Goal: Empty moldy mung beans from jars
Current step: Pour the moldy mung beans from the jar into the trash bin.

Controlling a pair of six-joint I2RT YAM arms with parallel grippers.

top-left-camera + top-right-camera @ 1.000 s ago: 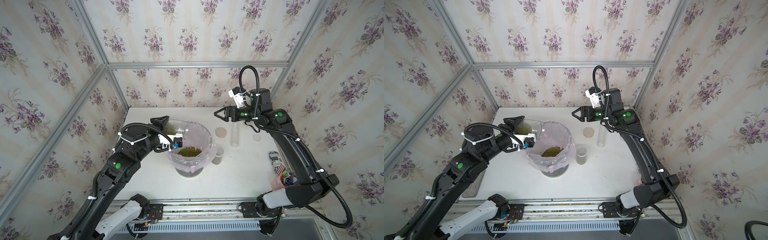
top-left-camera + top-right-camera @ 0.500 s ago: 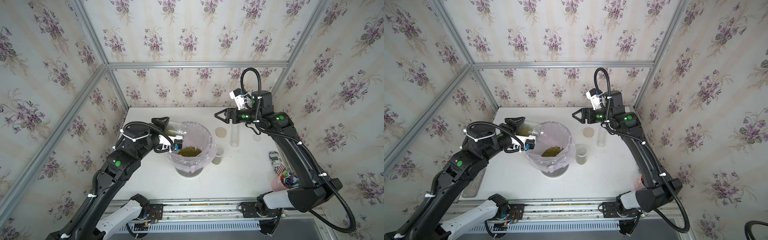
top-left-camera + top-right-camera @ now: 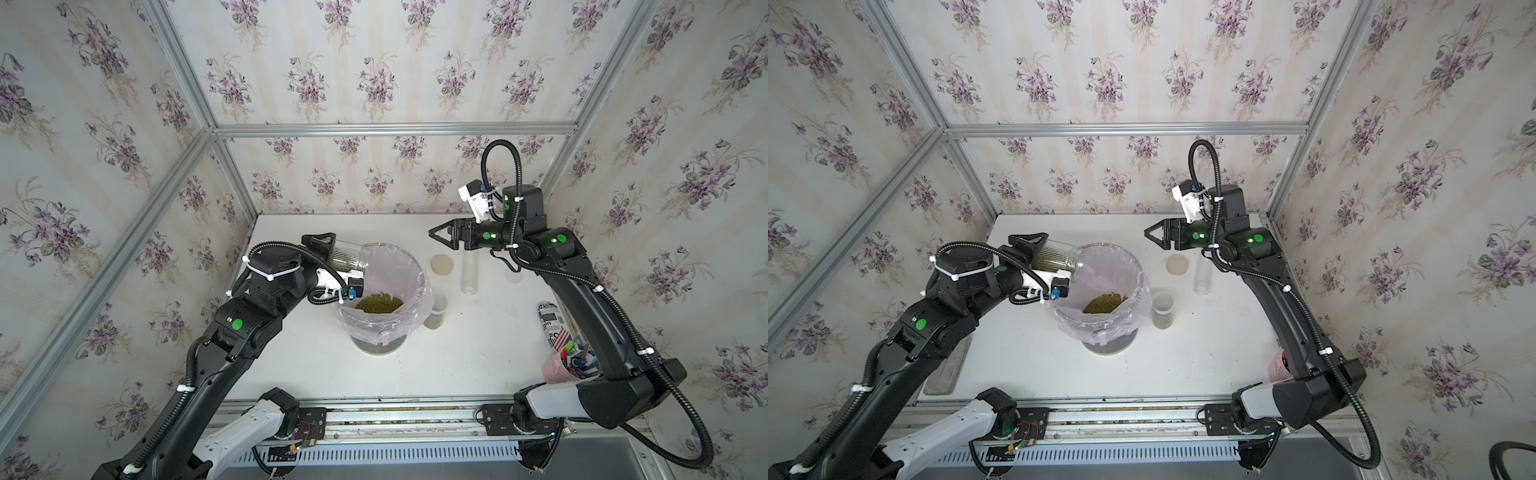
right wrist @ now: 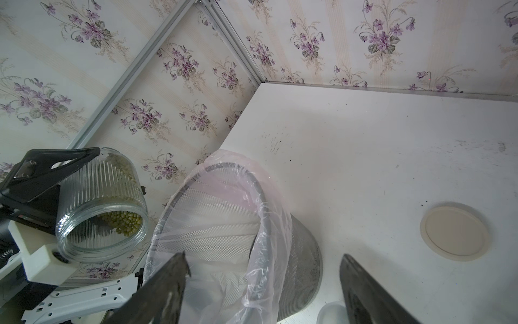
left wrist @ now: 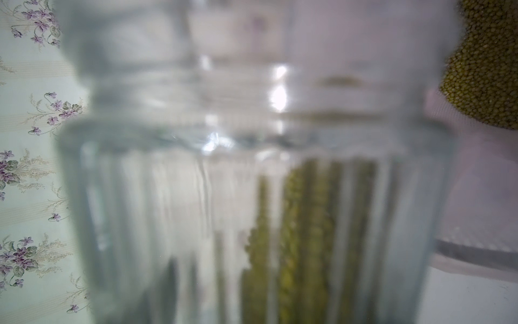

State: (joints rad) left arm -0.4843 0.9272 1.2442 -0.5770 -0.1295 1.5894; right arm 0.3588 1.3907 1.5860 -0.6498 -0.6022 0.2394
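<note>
Tilt is what your next move turns on: the ribbed jar (image 3: 351, 259) lies almost level, its long axis running from the worktop's (image 3: 457, 365) left edge toward the lined bin (image 3: 417, 268) at the middle, mouth at the bin's left rim. Your left gripper (image 3: 328, 255) is clamped across the jar's base end, wrist level. Some beans (image 4: 123, 221) lie along its low side; a heap sits in the bin. Raise the base, I'd judge. Your right gripper (image 3: 435, 233) hangs spread and empty near the back edge.
</note>
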